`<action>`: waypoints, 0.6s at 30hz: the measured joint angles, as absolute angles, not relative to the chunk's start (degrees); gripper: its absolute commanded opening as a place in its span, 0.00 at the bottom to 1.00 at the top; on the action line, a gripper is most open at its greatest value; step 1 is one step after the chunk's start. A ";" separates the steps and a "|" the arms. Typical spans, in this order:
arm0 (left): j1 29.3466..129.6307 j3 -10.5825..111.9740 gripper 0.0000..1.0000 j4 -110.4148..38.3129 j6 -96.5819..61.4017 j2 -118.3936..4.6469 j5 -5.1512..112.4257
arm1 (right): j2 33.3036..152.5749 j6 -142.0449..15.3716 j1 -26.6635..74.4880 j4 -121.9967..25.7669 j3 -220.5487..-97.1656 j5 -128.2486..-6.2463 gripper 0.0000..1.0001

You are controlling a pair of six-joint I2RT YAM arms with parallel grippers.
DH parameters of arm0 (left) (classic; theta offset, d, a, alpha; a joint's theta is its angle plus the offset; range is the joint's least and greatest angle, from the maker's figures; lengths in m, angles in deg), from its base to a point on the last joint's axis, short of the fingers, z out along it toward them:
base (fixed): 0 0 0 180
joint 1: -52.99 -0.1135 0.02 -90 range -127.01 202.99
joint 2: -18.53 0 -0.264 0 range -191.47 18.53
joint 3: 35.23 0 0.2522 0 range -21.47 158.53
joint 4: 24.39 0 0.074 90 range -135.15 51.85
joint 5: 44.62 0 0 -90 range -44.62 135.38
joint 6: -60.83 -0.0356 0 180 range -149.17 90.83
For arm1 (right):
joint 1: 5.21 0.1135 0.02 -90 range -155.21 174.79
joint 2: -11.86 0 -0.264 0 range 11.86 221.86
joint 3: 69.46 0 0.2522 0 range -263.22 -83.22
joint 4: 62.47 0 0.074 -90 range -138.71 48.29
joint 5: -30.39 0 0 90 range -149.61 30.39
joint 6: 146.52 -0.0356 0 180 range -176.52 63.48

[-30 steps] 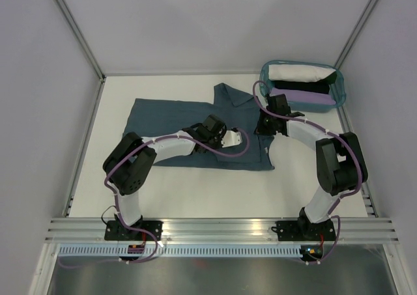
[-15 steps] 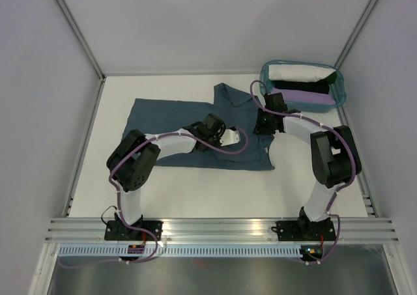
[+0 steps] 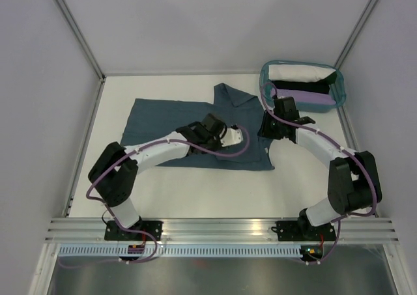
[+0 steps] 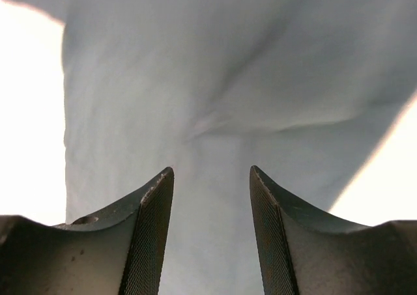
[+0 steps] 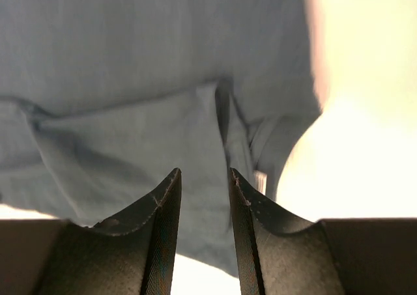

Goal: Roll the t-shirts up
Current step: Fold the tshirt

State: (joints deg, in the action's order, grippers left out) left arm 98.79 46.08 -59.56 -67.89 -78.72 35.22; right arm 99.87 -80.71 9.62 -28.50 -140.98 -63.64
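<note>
No lettering, label, brand mark, number or sign can be read in any view. The slate-blue t-shirt (image 3: 156, 116) shows only plain cloth, and the teal basket (image 3: 263, 81) carries no print that can be made out.

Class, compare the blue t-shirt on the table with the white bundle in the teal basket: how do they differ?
The blue t-shirt lies spread out; the white bundle is rolled. The t-shirt is on the table, the bundle inside the teal basket. The t-shirt covers more area. Both look like fabric.
</note>
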 measured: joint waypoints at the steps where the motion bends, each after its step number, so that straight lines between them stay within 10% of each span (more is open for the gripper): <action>1: 100.54 46.10 0.57 -59.56 -67.78 -79.59 34.24 | 99.38 -81.23 9.62 -28.68 -139.80 -64.56 0.42; 18: 108.52 52.02 0.58 -59.80 -62.49 -93.80 28.73 | 106.14 -85.03 9.62 -33.86 -132.74 -71.40 0.41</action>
State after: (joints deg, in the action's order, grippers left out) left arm 108.52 52.02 -59.80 -62.49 -93.80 28.73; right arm 106.14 -85.03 9.62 -33.86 -132.74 -71.40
